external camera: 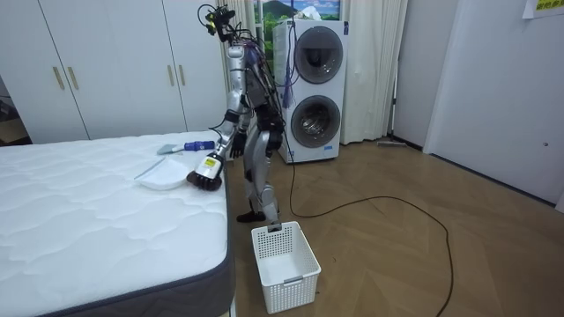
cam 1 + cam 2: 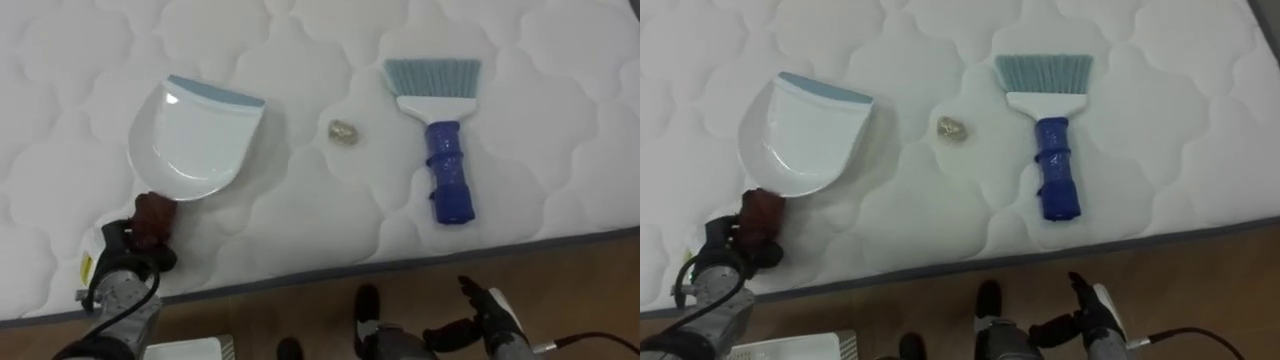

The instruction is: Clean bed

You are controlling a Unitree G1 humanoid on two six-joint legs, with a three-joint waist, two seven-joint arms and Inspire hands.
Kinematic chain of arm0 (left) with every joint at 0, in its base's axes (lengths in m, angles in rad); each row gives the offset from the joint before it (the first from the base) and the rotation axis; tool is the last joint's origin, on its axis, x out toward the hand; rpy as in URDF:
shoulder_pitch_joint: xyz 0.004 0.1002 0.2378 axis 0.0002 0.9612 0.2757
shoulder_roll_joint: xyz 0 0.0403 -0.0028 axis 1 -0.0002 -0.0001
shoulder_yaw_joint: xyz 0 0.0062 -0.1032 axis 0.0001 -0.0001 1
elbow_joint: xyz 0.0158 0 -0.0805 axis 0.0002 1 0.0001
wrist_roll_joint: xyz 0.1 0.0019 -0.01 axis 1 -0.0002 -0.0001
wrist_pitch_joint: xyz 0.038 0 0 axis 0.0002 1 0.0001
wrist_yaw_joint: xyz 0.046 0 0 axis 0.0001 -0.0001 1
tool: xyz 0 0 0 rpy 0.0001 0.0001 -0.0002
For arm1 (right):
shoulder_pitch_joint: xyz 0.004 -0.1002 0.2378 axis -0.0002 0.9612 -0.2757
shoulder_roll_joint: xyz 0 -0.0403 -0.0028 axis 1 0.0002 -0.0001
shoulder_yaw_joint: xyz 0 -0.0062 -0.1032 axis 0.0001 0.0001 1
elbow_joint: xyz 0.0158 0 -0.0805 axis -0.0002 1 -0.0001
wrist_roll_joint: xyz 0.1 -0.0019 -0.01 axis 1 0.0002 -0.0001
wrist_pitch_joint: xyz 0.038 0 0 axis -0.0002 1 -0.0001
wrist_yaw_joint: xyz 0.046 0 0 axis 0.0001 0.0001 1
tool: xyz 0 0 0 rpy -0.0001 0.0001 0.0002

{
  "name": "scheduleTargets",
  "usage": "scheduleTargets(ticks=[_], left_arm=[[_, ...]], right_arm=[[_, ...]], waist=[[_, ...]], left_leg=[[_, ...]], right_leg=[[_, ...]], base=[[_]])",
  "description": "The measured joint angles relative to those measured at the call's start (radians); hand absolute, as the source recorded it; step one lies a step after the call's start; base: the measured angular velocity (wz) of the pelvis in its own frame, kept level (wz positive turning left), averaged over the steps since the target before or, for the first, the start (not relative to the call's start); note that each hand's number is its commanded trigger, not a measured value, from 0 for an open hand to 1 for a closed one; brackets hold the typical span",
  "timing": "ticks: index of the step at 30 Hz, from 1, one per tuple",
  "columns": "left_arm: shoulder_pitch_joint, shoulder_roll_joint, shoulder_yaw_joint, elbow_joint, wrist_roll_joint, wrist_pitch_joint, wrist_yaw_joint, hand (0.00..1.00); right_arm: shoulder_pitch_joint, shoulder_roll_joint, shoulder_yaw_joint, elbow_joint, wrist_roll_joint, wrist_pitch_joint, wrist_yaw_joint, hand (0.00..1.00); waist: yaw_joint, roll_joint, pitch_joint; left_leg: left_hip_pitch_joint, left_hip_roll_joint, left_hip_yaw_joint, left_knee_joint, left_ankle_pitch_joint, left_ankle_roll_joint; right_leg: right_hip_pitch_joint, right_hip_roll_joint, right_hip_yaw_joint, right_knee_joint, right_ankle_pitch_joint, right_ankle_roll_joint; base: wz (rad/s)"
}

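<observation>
So far little of the cleaning is done: a small crumpled scrap [image 2: 344, 133] lies on the white quilted bed [image 2: 300, 215], between the dustpan [image 2: 195, 140] and the brush [image 2: 440, 130] and touching neither. The dustpan rests flat on the mattress, its blue-edged lip pointing away from the robot and its bowl empty, so nothing has been swept in yet. The brush lies untouched to the scrap's right, bristles away from the robot, blue handle toward the bed's edge. What is left, as I judge it, is to take up the brush, sweep the scrap into the pan and tip it out, probably into the white basket [image 1: 284, 255] on the floor by the robot's feet. The left hand [image 2: 130, 250] is curled round the dustpan's dark handle near the mattress edge, its forearm coming in from the lower left. The right hand [image 2: 492, 315] hangs off the bed over the wooden floor, holding nothing. Its fingers seem loosely spread, though it sits at the view's lower edge and is hard to read.
</observation>
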Motion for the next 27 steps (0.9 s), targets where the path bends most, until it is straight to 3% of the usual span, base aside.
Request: scheduleTargets(ticks=[10, 20, 27], left_arm=[[-0.007, -0.026, -0.009, 0.009, 0.0, 0.003, -0.029, 1.0], [-0.012, -0.026, -0.006, 0.018, 0.01, 0.019, -0.039, 1.0], [-0.012, -0.019, 0.01, 0.026, 0.08, 0.016, -0.024, 1.0]], right_arm=[[-0.003, 0.011, 0.025, -0.01, 0.0, -0.001, -0.006, 0.0], [-0.001, 0.019, 0.038, -0.039, -0.001, -0.001, 0.004, 0.0], [0.002, 0.022, 0.037, -0.039, 0.01, -0.002, 0.01, 0.0]], waist=[[0.017, 0.003, 0.0004], [0.016, 0.002, -0.0002], [0.014, -0.004, 0.0001]], left_leg=[[-0.002, 0.0, 0.0, -0.005, 0.0, 0.0], [0.0, 0.0, 0.002, -0.004, 0.0, 0.0], [0.005, 0.001, 0.019, -0.003, 0.0, 0.001]], right_leg=[[-0.001, 0.0, 0.0, -0.001, 0.0, 0.0], [0.003, -0.002, -0.003, -0.001, 0.001, -0.002], [0.002, -0.001, 0.011, 0.002, 0.003, 0.001]], base=[[0.0], [0.0], [-0.04]])
